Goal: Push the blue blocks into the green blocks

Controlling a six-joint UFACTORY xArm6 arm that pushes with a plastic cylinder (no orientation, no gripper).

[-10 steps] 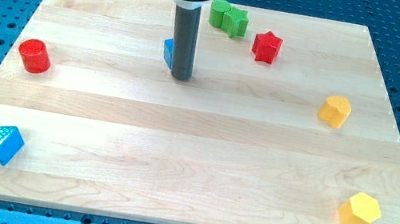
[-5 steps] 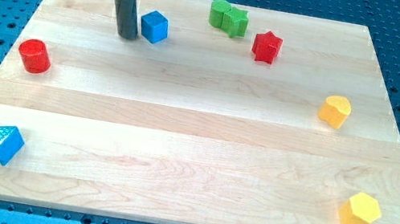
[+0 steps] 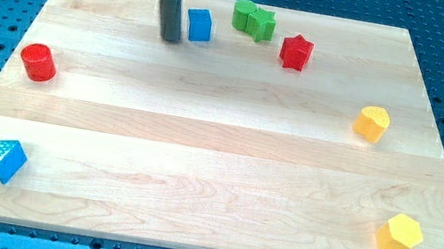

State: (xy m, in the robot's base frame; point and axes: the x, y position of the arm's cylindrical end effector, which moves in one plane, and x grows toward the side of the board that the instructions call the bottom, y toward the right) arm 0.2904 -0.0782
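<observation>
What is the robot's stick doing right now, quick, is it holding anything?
My tip: no gripper, so it holds nothing; it sits on the board just to the view's left of the blue cube, close beside it, contact unclear.

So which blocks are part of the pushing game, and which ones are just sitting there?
In the game:
- blue cube, just right of my tip
- blue triangle block, at the view's bottom left

Just sitting there:
- green blocks, at the view's top
- red cylinder
- red star block
- two yellow blocks
</observation>
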